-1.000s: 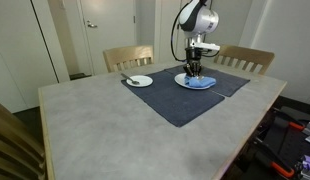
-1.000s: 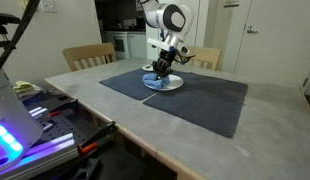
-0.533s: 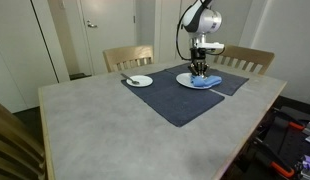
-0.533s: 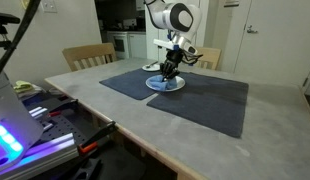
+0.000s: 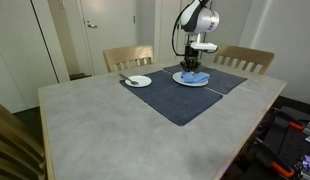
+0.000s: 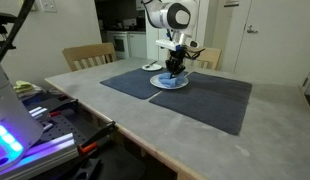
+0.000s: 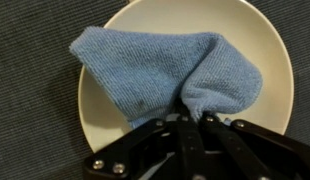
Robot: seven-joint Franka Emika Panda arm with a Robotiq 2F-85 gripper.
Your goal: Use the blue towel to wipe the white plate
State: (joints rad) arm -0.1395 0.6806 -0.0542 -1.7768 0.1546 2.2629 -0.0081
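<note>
The blue towel (image 7: pixel 165 65) lies bunched up on the white plate (image 7: pixel 265 105), which sits on a dark placemat. My gripper (image 7: pixel 191 108) is shut on a bunched edge of the towel and presses it onto the plate. In both exterior views the gripper (image 5: pixel 193 70) (image 6: pixel 175 70) stands upright over the plate (image 5: pixel 192 79) (image 6: pixel 167 83) at the far side of the table, with the towel (image 5: pixel 195 76) (image 6: pixel 172 82) under it.
A second white plate (image 5: pixel 139 81) with something small on it sits on the dark mat (image 5: pixel 185 100) nearer the back chairs (image 5: pixel 127 57). The mat (image 6: pixel 210 100) covers the table's far half. Equipment (image 6: pixel 45 130) stands beside the table edge.
The gripper has slid the towel across the plate, toward the far side of the table. The plate has shifted slightly too.
</note>
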